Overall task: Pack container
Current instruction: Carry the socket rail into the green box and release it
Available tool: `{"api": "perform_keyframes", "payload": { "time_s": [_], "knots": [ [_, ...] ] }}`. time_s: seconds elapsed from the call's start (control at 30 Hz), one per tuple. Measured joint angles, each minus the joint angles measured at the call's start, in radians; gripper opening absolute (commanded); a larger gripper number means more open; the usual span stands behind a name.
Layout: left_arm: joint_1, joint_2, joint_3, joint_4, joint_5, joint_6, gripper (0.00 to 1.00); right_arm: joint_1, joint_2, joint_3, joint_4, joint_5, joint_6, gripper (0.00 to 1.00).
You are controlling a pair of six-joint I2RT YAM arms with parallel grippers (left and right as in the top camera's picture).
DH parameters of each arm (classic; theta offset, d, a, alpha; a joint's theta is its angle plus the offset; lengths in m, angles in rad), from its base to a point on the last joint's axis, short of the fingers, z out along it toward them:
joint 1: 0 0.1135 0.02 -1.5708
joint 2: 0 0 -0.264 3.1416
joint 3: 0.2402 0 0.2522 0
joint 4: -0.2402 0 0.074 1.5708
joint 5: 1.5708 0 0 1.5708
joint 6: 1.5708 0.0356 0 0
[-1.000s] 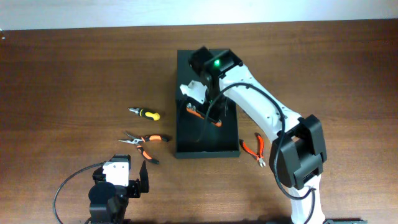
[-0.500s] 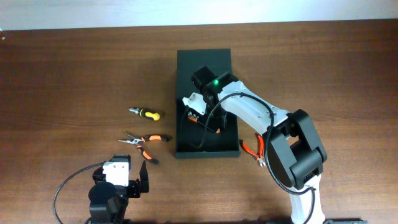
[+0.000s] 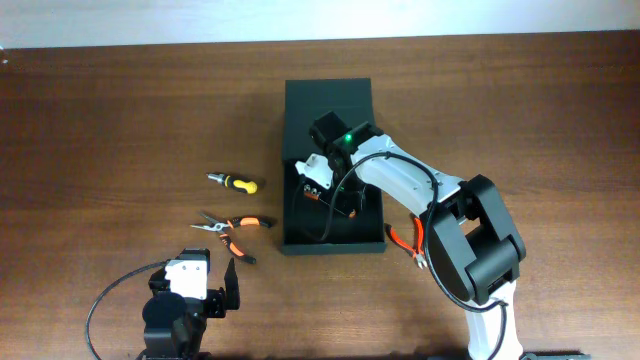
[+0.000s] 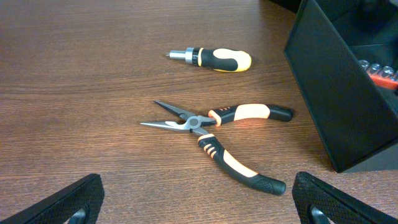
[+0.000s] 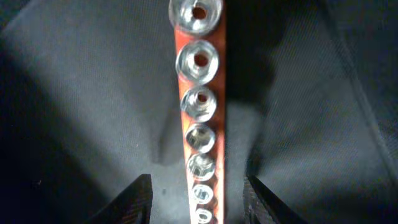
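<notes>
The container [image 3: 330, 95] is a dark rectangular box at the table's middle; its side wall shows in the left wrist view [image 4: 336, 106]. My right gripper [image 3: 318, 182] reaches down inside it. In the right wrist view its fingers [image 5: 199, 190] are open, one on each side of an orange rail of metal sockets [image 5: 200, 99] that lies on the box's dark floor [image 5: 93, 93], with gaps on both sides. The rail also shows from overhead [image 3: 322, 194]. My left gripper [image 3: 222, 290] is open and empty near the front left edge, its fingers [image 4: 199, 205] apart over bare wood.
Orange-and-black needle-nose pliers [image 3: 238, 228] [image 4: 211, 127] and a yellow-and-black stubby screwdriver [image 3: 232, 182] [image 4: 214, 59] lie left of the container. Red-handled pliers [image 3: 415, 240] lie just right of it, partly under the right arm.
The right arm has swung toward the front of the container and gone lower into it with the socket rail. The left arm and the loose tools have not moved.
</notes>
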Motion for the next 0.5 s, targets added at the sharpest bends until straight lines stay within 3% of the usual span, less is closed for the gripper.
{"api": "perform_keyframes", "payload": {
  "time_s": [0.27, 0.33, 0.4, 0.47, 0.5],
  "knots": [
    [0.000, 0.000, 0.000, 0.000, 0.000, 0.000, 0.99, 0.000, -0.020, 0.183, -0.162, -0.013, -0.001, 0.46],
    [0.000, 0.000, 0.000, 0.000, 0.000, 0.000, 0.99, 0.000, -0.048, 0.225, -0.199, -0.013, 0.000, 0.50],
    [0.000, 0.000, 0.000, 0.000, 0.000, 0.000, 0.99, -0.004, -0.093, 0.250, -0.241, -0.018, 0.006, 0.64],
    [0.000, 0.000, 0.000, 0.000, 0.000, 0.000, 0.99, -0.011, -0.148, 0.257, -0.283, -0.022, 0.007, 0.91],
    [0.000, 0.000, 0.000, 0.000, 0.000, 0.000, 0.99, -0.017, -0.172, 0.259, -0.300, -0.023, 0.007, 0.99]
  ]
}}
